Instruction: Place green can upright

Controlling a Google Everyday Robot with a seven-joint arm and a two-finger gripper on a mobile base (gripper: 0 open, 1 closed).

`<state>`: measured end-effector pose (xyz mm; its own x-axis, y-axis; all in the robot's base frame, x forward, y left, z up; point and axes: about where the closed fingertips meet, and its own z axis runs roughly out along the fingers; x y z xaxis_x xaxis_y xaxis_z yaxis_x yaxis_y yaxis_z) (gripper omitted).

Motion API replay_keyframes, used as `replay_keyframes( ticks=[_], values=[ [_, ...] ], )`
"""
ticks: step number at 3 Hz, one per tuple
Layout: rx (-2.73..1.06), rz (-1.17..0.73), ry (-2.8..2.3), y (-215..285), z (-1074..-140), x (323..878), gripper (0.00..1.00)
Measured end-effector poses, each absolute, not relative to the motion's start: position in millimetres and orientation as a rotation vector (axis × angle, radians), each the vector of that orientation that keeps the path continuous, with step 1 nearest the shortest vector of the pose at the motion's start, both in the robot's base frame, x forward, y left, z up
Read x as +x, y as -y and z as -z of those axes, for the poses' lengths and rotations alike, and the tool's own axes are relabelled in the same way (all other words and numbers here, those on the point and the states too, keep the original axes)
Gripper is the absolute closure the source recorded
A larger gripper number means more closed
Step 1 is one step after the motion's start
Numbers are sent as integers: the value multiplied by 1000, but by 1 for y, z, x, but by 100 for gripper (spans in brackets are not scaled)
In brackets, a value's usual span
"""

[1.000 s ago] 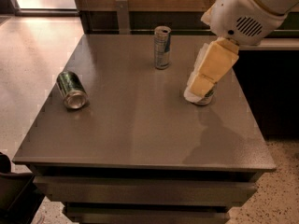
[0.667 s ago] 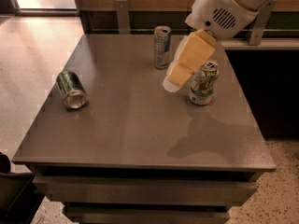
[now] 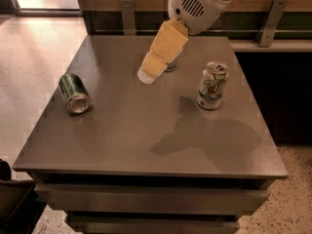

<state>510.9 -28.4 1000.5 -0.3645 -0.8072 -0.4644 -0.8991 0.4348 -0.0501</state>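
Your gripper [image 3: 146, 75] hangs over the back middle of the table [image 3: 146, 140], with nothing seen in it. You cannot tell whether its jaws are apart or together. The green can [image 3: 74, 92] lies on its side near the left edge, well apart. Swing left, grasp across its body, then tip it onto one silver end. A white can [image 3: 212, 85] stands near the right edge. Pale floor [image 3: 29, 57] lies to the left.

The claw [image 3: 146, 75] above the table [image 3: 146, 145] mostly hides a rear can [image 3: 170, 68].
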Motion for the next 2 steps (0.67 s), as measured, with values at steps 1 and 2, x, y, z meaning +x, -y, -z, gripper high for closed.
replay_keyframes(
  ticks=[1,2],
  values=[
    [-1368,-287,-2332,22,-1001,513,0],
    [-1368,-287,-2331,22,-1001,513,0]
  ],
)
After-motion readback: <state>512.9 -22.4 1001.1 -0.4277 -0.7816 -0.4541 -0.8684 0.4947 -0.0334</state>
